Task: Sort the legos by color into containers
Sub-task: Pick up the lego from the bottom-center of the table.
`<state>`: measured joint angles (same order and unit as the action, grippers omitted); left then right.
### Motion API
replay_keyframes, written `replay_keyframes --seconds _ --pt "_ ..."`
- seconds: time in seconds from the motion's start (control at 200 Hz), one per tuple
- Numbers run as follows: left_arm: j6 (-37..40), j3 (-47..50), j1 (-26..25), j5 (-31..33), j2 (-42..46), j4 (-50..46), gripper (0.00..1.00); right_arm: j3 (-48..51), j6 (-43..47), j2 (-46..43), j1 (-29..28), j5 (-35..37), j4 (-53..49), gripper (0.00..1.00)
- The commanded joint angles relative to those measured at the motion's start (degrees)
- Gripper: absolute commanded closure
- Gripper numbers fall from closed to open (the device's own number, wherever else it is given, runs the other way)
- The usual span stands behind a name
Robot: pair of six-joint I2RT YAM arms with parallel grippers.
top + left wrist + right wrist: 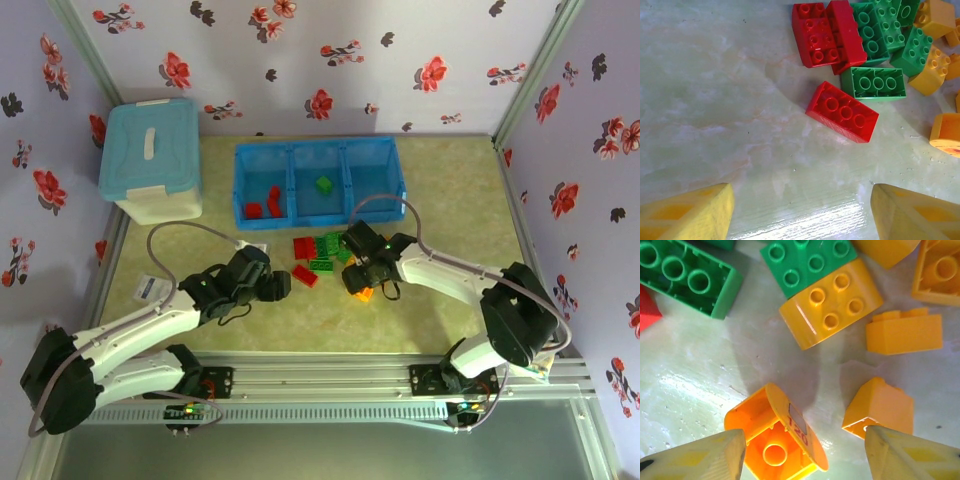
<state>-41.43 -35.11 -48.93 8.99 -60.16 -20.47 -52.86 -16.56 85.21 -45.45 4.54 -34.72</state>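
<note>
right now your left gripper (276, 285) hangs over the table (715, 100) with its fingers (690, 215) apart and nothing between them. a red brick (842, 111) lies just ahead of it, beside a green brick (878, 84) at the edge of the loose legos (325, 255).

your right gripper (358, 280) is over the orange end of that pile, fingers spread. an upturned orange brick (775, 440) lies below them nearer the left finger, not clamped.

in the containers (240, 180) behind, red bricks (265, 203) lie in the left compartment and one green piece (323, 184) in the middle one.
</note>
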Motion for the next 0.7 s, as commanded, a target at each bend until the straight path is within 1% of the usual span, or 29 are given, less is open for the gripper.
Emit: replay_keyframes --seconds 0.0,0.225,0.355,0.415,0.52,0.635,0.695 --pt "0.43 -1.49 -0.41 0.14 -0.26 0.89 0.28 0.59 -0.93 0.27 -1.37 -2.32 2.54 0.36" --pt "0.13 -1.16 -0.44 0.15 -0.22 1.12 0.28 1.86 -2.41 3.77 -2.49 -2.96 4.53 0.37" --pt "0.16 -0.4 -0.39 0.23 0.02 1.29 0.29 2.03 -3.16 5.22 -3.97 -0.84 4.09 0.38" --pt "0.08 0.08 -0.43 0.23 0.12 1.45 0.29 1.92 -3.51 5.7 -4.49 -0.21 3.87 0.4" --pt "-0.12 0.62 -0.4 0.23 0.46 1.66 0.29 1.74 -4.38 6.09 -5.1 0.76 3.65 0.49" --pt "-0.3 1.1 -0.38 0.34 0.75 1.88 0.29 0.89 -5.21 5.89 -5.63 2.34 2.78 0.68" --pt "-0.24 1.08 -0.39 0.51 0.92 1.58 0.3 0.25 -5.51 5.44 -5.75 3.46 2.1 0.75"
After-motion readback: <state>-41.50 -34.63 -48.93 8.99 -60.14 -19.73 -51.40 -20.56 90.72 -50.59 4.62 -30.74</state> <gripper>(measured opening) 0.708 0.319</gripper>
